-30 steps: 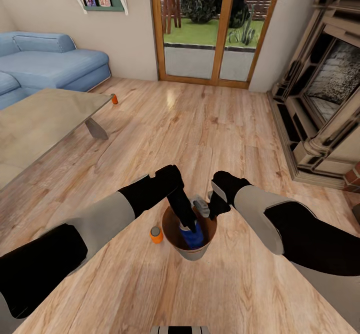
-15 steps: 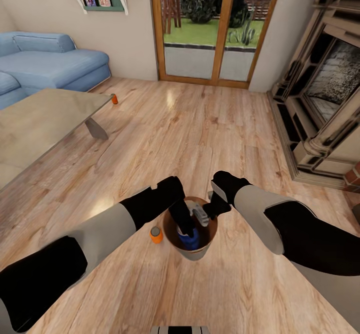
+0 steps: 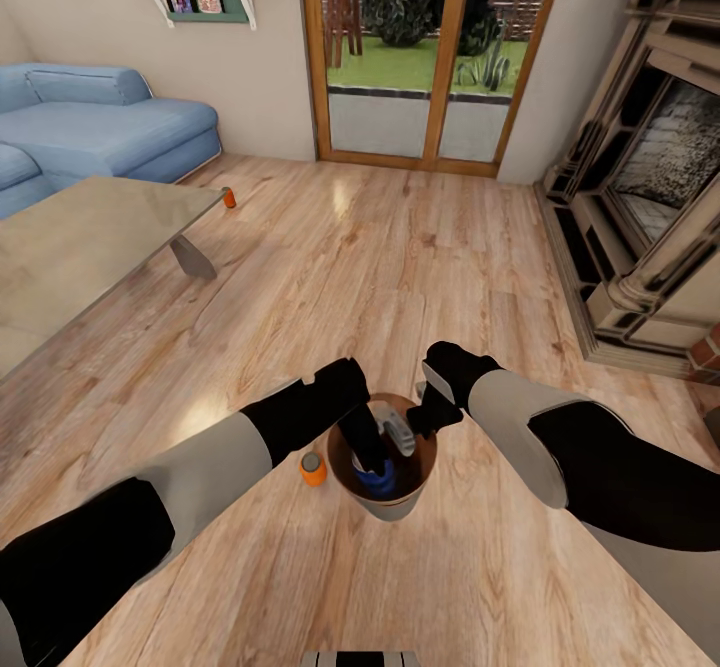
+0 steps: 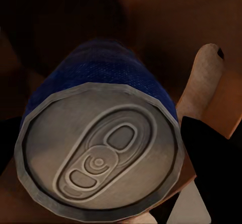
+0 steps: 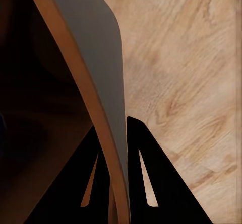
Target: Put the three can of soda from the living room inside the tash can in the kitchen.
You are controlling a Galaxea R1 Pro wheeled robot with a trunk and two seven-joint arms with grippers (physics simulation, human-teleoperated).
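With the left gripper (image 3: 372,459) clamped on the blue can (image 3: 378,477) inside the trash can (image 3: 405,503), whose rim the right gripper's (image 3: 418,417) fingers pinch, two orange cans (image 3: 313,468) remain on the floor (image 3: 330,267).

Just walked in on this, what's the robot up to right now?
It is collecting soda cans in the living room. The right gripper pinches the rim of the trash can, holding it over the wood floor. The left gripper reaches inside with the blue can. One orange can stands beside the bin; another lies by the low table.
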